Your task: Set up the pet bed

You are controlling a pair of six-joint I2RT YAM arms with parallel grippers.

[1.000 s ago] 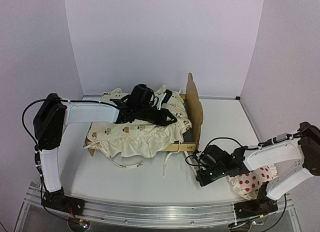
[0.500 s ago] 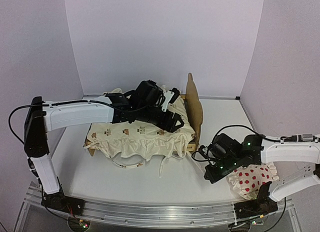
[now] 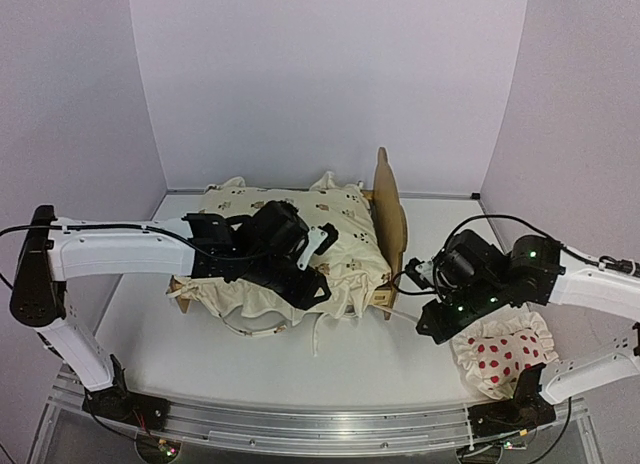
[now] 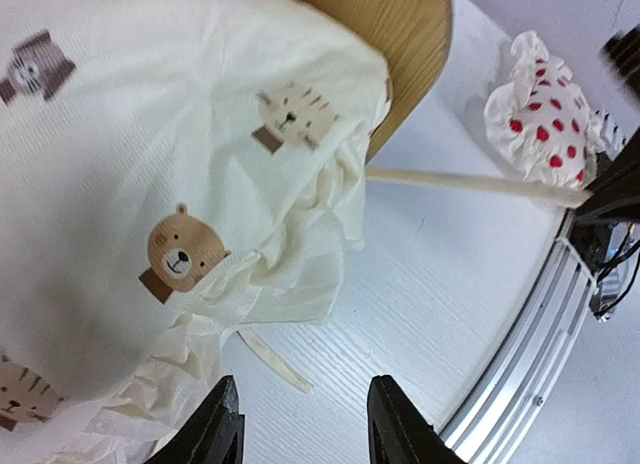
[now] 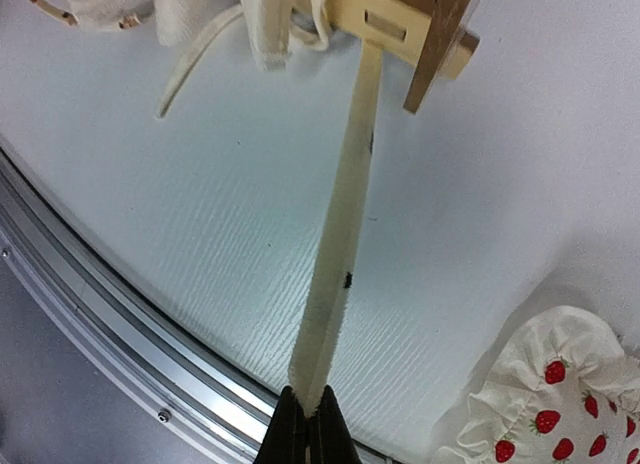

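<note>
The pet bed (image 3: 388, 206) stands mid-table, its plywood headboard (image 4: 408, 32) on the right end. A cream cover with animal prints (image 3: 300, 224) is draped over it and hangs over the front rail. My left gripper (image 3: 312, 286) hovers at the cover's front right edge. In the left wrist view this gripper (image 4: 305, 432) is open over bare table, with nothing between its fingers. My right gripper (image 5: 307, 429) is shut on the end of a cream tie strap (image 5: 342, 234). That strap runs taut to the bed's front right corner (image 5: 398, 22).
A white ruffled pillow with red dots (image 3: 503, 356) lies at the right front, under the right arm. A loose tie (image 3: 318, 336) and a cord loop (image 3: 250, 330) trail in front of the bed. The metal rail (image 3: 320, 416) runs along the near edge.
My left gripper let go of the cover and moved from beside the headboard to the bed's front edge. The cover now lies spread flatter. My right gripper rose, drawing the strap taut.
</note>
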